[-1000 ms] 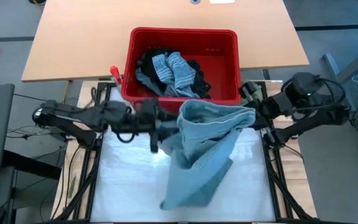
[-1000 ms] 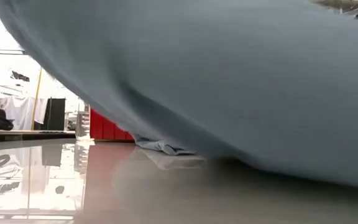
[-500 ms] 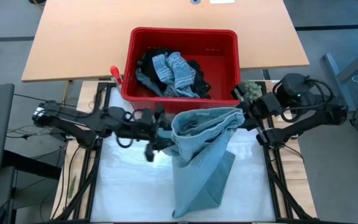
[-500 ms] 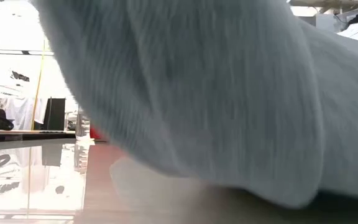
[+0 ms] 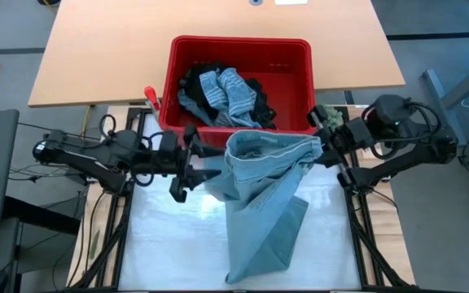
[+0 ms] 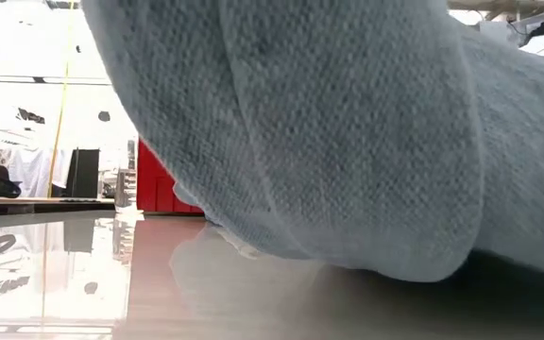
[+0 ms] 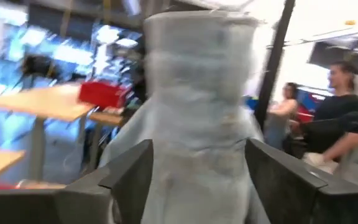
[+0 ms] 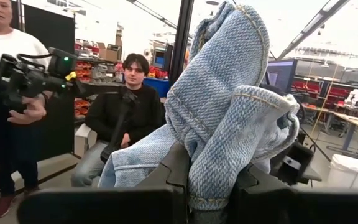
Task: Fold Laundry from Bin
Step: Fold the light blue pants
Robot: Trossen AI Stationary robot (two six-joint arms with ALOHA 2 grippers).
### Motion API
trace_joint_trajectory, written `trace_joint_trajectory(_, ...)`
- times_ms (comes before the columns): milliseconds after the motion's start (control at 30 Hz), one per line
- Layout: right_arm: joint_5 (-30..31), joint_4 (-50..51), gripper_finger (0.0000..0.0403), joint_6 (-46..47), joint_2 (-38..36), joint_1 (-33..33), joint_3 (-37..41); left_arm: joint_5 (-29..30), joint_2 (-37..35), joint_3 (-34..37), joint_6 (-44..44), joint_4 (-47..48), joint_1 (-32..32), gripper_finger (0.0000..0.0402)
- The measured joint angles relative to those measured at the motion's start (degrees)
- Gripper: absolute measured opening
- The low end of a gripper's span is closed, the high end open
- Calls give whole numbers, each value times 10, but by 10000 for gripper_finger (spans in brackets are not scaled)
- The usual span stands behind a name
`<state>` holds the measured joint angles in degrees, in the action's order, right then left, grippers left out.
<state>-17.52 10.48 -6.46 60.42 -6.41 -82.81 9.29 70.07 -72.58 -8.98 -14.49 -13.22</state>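
A denim-blue garment [image 5: 263, 195] of the laundry hangs between my two arms, in front of the red bin [image 5: 238, 42]. Its lower end lies on the white table top, and it fills the low view [image 6: 348, 142]. My right gripper [image 5: 326, 146] is shut on its upper right corner. My left gripper [image 5: 192, 167] stands open at the garment's left edge, and the cloth [image 7: 197, 124] shows between its spread fingers. More laundry [image 5: 226, 94], striped, blue-grey and black, lies in the bin. My right gripper pinches the bunched, hemmed upper edge of the garment [image 8: 213, 177] between its two fingers, in several layers. It comes in about level from the table's right. The garment hangs slack below, with its lower end [image 5: 255, 260] on the table. My left gripper: I cannot tell whether its fingers touch the cloth.
The bin stands at the table's far edge, against a wooden table [image 5: 96, 49] behind it. A green fuzzy lump [image 5: 326, 114] sits by the bin's right corner and a red-handled tool [image 5: 149, 96] by its left. People stand and sit in the room beyond [image 8: 126, 93].
My left gripper has drawn back toward the table's left edge and spread its fingers wider. The garment's upper edge has shifted slightly left. Its lower part, which trailed toward the near left, now hangs straighter, with its end on the table nearer the middle.
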Motion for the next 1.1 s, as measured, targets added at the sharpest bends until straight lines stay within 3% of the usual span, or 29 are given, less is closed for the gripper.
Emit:
trace_joint_trajectory(267, -1, 1, 66, 0, 0, 13, 0, -15, 18, 0, 34, -10, -7, 332)
trace_joint_trajectory(467, 0, 8, 66, -5, 0, 19, 0, 50, 23, 0, 40, -10, -6, 338)
trace_joint_trajectory(667, 0, 14, 66, -5, 0, 33, 0, 97, 26, 0, -9, 30, -6, 339)
trace_joint_trajectory(767, 0, 14, 66, -5, 2, 41, 0, 84, 43, 0, -49, 30, -3, 339)
trace_joint_trajectory(967, -1, 16, 66, -5, 9, 55, 0, -3, 89, 0, -99, -19, 14, 339)
trace_joint_trajectory(1100, -4, 15, 66, -5, 15, 63, 0, -11, 107, 0, -104, -43, 30, 339)
